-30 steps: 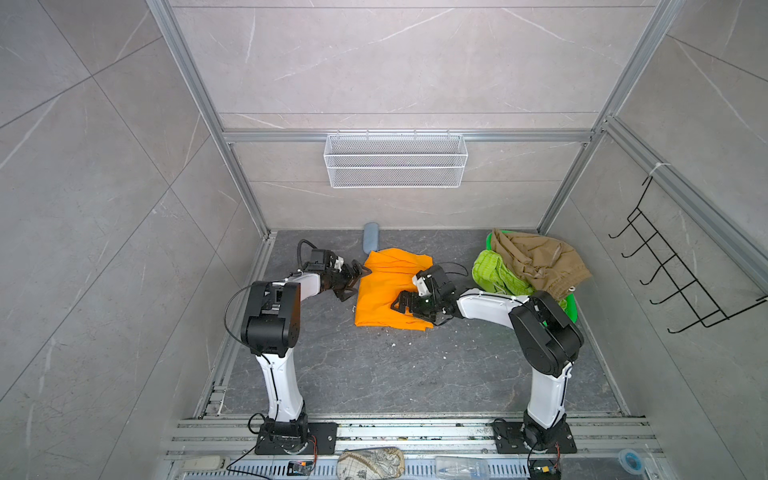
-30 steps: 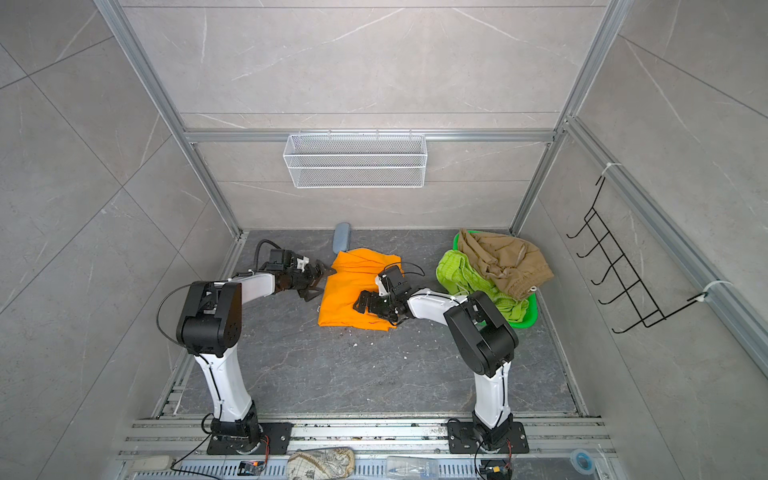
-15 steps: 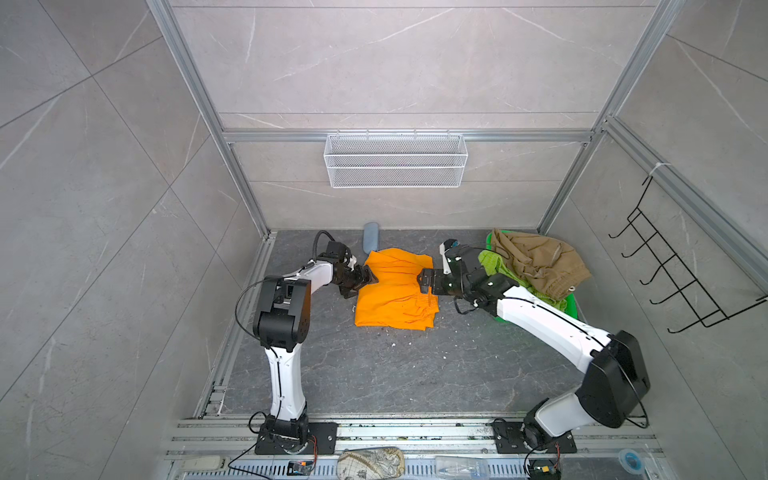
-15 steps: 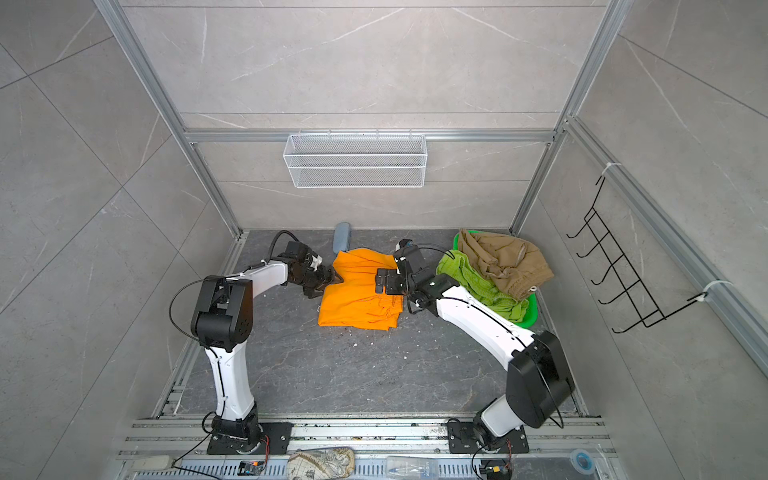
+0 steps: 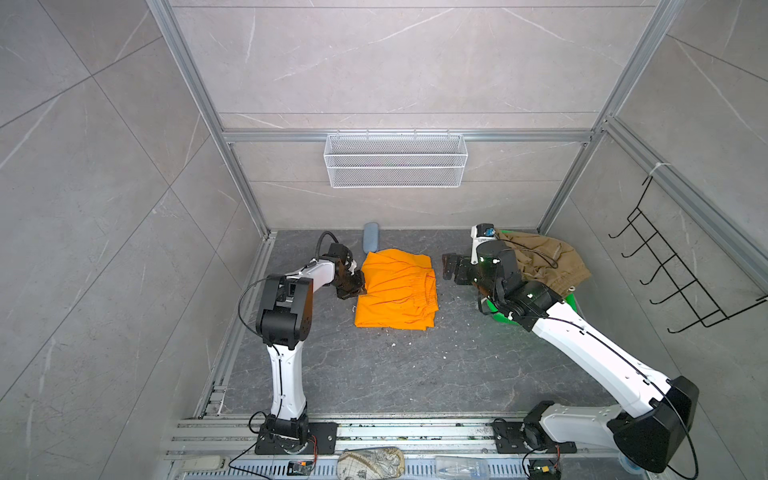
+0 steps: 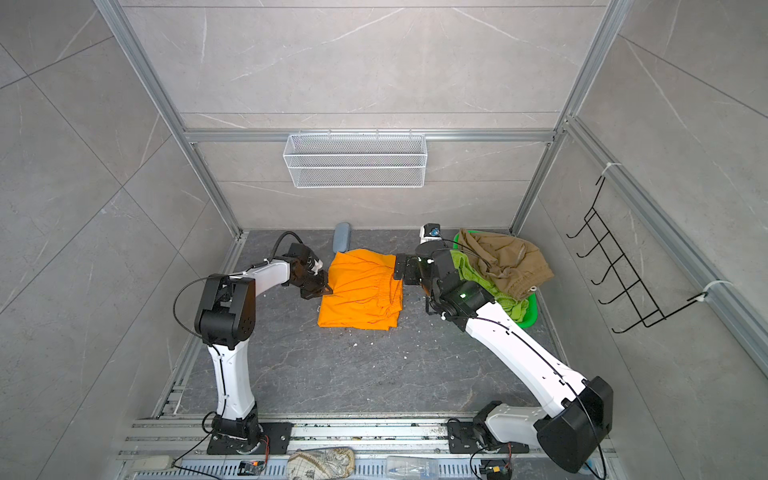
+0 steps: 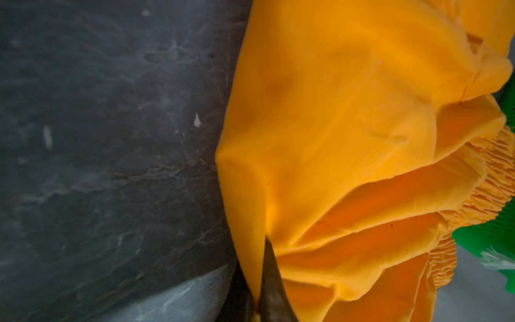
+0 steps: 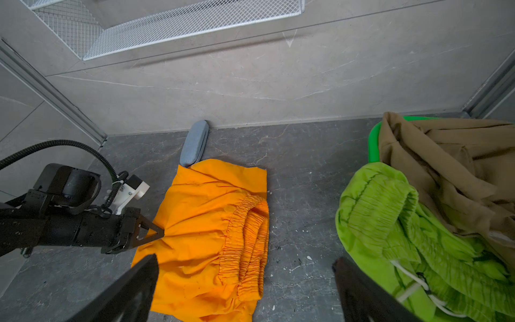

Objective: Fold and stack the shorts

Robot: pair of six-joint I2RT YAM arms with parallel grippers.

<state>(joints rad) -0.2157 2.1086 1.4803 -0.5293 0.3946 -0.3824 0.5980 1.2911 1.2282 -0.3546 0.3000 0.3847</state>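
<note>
Right wrist: green basket (image 8: 372,145) holds lime shorts (image 8: 376,212) and khaki shorts (image 8: 446,156).

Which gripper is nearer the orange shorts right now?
Left. The left gripper pinches an edge of the orange shorts; the right gripper hangs open near the opposite side, not touching.

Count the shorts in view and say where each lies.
3. The orange shorts lie on the floor, pinched by the left gripper; the lime green shorts sit in the green basket; the khaki shorts drape over them. Others may be hidden underneath.
</note>
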